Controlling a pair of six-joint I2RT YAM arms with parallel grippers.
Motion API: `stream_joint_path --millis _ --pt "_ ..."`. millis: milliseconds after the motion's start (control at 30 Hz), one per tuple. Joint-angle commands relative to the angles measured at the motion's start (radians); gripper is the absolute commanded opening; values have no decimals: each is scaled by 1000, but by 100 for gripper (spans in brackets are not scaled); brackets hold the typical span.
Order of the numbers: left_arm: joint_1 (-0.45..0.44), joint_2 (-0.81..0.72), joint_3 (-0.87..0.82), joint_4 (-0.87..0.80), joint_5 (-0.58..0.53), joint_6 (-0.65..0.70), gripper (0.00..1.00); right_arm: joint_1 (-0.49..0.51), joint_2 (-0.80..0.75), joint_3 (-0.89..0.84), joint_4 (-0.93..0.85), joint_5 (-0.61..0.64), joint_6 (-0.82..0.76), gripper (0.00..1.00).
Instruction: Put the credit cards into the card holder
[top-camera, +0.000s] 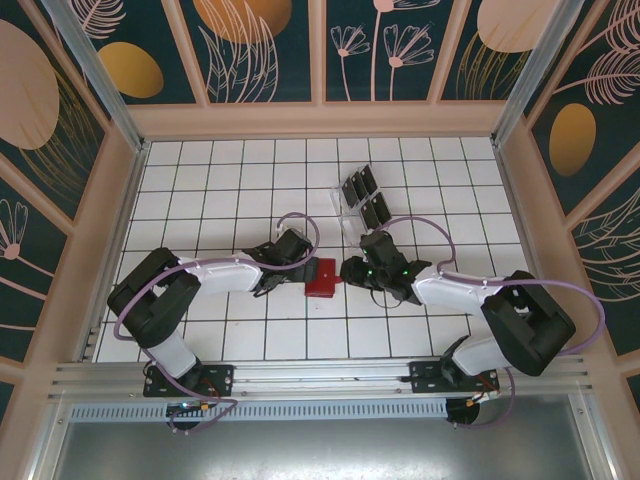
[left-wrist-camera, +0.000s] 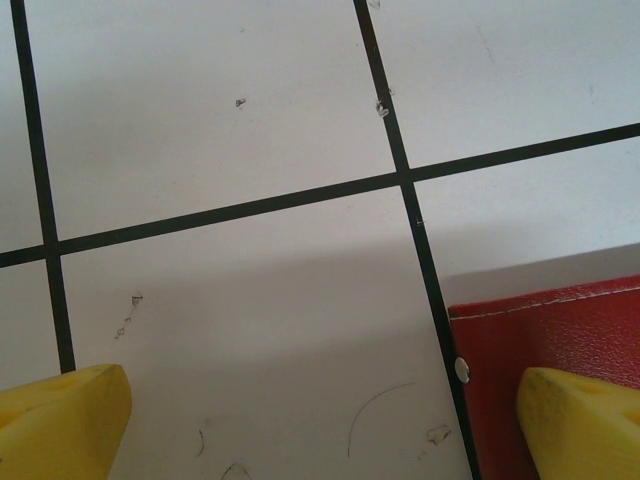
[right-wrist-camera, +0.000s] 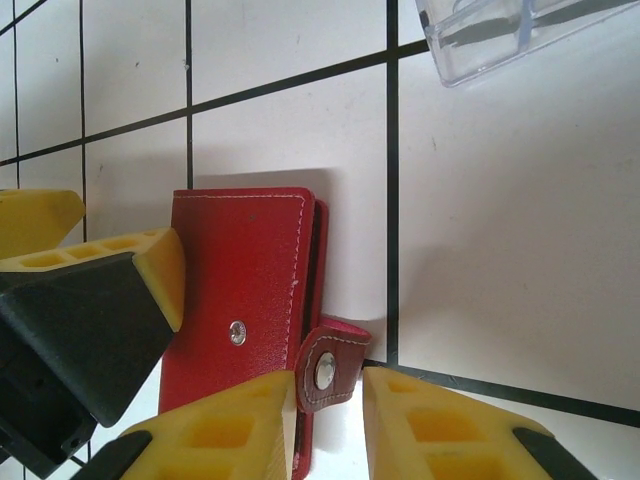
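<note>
Fingertips (right-wrist-camera: 430, 425) of the right end effector (right-wrist-camera: 328, 392) are only narrowly parted, and the snap tab (right-wrist-camera: 325, 370) of the small, flat, red leather card holder (right-wrist-camera: 245, 265) lies in the gap — whether it is pinched I cannot tell. On the folded card holder's other side, the left end effector (left-wrist-camera: 320, 420) gapes wide and grips nothing, one yellow finger (left-wrist-camera: 585, 420) over the red cover, the other over the white, black-gridded desk (left-wrist-camera: 230, 120). Farther back, apart from the card holder, the glossy black rectangular credit cards (top-camera: 358, 187) stand in a clear plastic slotted rack (right-wrist-camera: 500, 30).
</note>
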Motion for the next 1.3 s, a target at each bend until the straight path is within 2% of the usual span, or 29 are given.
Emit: stream_joint_path --millis 0,267,467,633,833,1267 --pt "-1 26 -8 -13 3 16 99 9 10 29 -12 24 -20 24" --pt "-1 25 -10 -14 4 15 98 15 10 65 -9 29 -27 32" --pt "0 24 -11 -12 5 14 98 15 50 84 -29 37 -32 31" --pt "0 25 -11 -12 5 14 99 17 69 88 -59 56 -41 26" --pt "-1 24 -11 -11 5 14 99 17 63 86 -71 64 -46 12" --pt "0 26 -11 -11 7 14 99 17 12 67 -78 65 -35 14"
